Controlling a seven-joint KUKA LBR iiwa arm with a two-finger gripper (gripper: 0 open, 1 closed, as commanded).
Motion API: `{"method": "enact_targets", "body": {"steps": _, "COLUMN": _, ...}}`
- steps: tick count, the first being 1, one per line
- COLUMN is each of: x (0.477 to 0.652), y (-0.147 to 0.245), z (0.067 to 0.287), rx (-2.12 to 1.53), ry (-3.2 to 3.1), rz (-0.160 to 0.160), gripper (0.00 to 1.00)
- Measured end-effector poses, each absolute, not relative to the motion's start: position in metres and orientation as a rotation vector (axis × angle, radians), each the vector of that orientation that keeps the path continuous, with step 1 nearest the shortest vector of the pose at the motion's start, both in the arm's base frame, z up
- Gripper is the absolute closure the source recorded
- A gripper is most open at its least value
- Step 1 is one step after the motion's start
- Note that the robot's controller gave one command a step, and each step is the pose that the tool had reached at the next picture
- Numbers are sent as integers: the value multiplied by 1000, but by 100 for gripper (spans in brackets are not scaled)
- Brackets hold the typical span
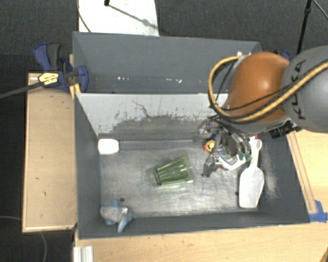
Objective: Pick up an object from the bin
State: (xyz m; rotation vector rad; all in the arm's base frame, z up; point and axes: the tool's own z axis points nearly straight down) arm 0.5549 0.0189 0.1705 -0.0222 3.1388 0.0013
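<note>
Where jaws hang, green cup [173, 172] lies view-left, white scoop [250, 185] view-right.

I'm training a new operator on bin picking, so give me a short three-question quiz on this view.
1. Fill in: the white block lies by the ____ wall of the bin, as the camera sees it.
2. True or false: the green cup stands upright.
3. Which of these lies nearest the gripper? A) white block B) white scoop C) blue-grey wad

Key: 1 left; 2 false, it lies on its side; 3 B.
</note>
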Motion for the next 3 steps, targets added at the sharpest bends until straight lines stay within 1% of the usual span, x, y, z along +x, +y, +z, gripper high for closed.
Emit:
{"method": "enact_targets", "body": {"steps": 1, "x": 560, "y": 19, "z": 154, "rx": -109, "ry": 3131, "rz": 0, "gripper": 0}}
{"method": "enact_targets", "body": {"steps": 2, "x": 532, "y": 48, "z": 77, "rx": -362, "ry": 3114, "rz": 0, "gripper": 0}}
{"method": "enact_targets", "body": {"steps": 3, "x": 532, "y": 48, "z": 79, "rx": -378, "ry": 3117, "rz": 2, "gripper": 100}}
